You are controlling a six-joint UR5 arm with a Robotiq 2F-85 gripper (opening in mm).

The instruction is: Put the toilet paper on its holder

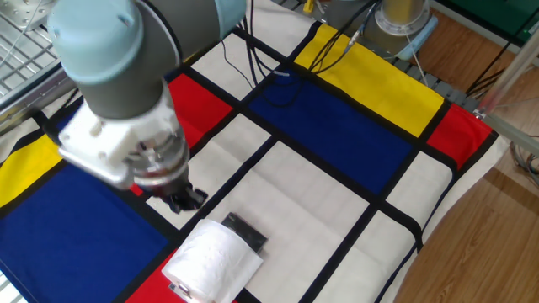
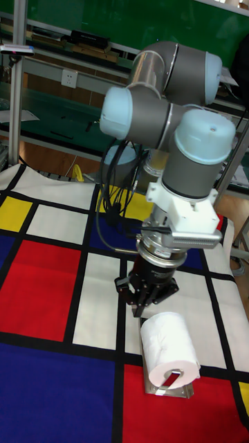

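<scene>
The jaws look closed and hold nothing, as far as we can judge from the dark fingers seen in the tall fixed view; we place the gripper [image 2: 146, 296] just above the cloth and a little apart from the toilet paper [image 2: 169, 348], not touching it. In the fixed view the gripper [image 1: 184, 199] hangs over a black line of the patterned cloth [image 1: 337, 126] that covers the tabletop, up and to the left of the toilet paper [image 1: 217, 258]. We see the white roll sitting on the holder [image 2: 171, 389], whose shiny plate lies flat under it, with a slim metal bar curving through the roll's open core. In the fixed view a dark end of the holder [image 1: 246, 231] sticks out from behind the roll. Roll and holder sit near the front edge of the tabletop, where a white panel meets a red one. Black cables [image 1: 278, 71] trail across the blue panel toward the far edge.
</scene>
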